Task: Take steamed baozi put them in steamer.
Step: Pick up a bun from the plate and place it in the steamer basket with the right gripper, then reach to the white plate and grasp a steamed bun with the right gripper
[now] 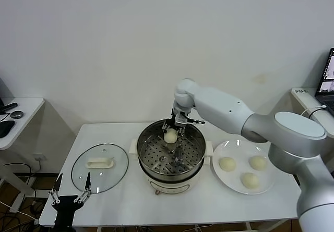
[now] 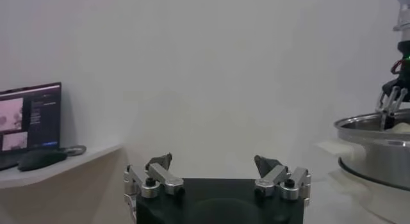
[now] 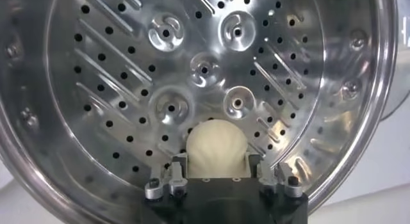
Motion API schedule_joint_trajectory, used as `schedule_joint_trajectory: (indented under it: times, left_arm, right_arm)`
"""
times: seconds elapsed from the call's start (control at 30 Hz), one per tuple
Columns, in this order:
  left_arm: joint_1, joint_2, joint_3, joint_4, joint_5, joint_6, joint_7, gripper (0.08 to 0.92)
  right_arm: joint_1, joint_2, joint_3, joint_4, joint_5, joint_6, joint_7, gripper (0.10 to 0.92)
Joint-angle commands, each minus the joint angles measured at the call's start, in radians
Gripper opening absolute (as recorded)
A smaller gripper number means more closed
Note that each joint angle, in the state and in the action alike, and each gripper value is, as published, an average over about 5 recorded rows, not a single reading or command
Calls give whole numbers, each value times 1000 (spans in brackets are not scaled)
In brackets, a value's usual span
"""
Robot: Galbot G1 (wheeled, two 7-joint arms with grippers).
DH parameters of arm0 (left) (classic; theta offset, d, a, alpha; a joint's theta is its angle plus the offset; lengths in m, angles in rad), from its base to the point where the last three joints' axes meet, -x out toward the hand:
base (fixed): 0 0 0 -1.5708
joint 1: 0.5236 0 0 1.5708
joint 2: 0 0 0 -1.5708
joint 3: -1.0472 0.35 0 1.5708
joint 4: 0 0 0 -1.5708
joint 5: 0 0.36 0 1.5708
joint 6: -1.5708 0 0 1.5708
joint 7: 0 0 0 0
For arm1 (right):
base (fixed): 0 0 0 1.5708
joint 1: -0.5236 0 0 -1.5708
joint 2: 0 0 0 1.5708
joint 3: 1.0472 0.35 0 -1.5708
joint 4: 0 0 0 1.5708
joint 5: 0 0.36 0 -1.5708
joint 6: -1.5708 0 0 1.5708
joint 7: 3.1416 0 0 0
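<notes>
My right gripper (image 1: 172, 133) is letting go of a cream-white baozi (image 1: 170, 135) in the far side of the steamer (image 1: 148, 138), a shiny steel pot with a perforated tray on a cream base. In the right wrist view the baozi (image 3: 216, 147) sits between the fingers (image 3: 174, 168), with the perforated tray (image 3: 192, 65) below it. Three more baozi (image 1: 227, 163) (image 1: 258, 162) (image 1: 250, 180) lie on the white plate (image 1: 237, 144) to the right of the steamer. My left gripper (image 1: 69, 196) is open and empty, raised at the table's front left corner.
A round glass lid with a white handle (image 1: 99, 163) lies on the table to the left of the steamer. A side desk with dark items stands far left (image 1: 13, 114). A laptop (image 1: 329, 75) sits at the far right.
</notes>
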Motion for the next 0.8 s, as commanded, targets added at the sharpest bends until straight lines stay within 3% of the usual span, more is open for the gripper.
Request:
schedule_joint_trajectory:
  times: [0.03,0.23,0.4,0.67,0.8]
  left_arm:
    - [1,-1,-2,-1,0,0,-4,823]
    - [1,-1,-2,-3,-2,-1,-7,823]
    - [5,8,-4,-7,-8,-2,-5,823]
    - [8,28,-8,-15,4,5,0,823]
    - [5,44,-9,-6,10,-4,2,823]
  right_arm:
    - [3,14,8,-11,-2,45,14,761]
    - [141,-90,-67,166,262,-91,-39,821]
    - [299,-285,-149,416,498,-386,-90,823]
    - [361,-663,-226,668,512,-1008,-120,823]
    - [281,-833,-191,743,560,-1206,-124,823]
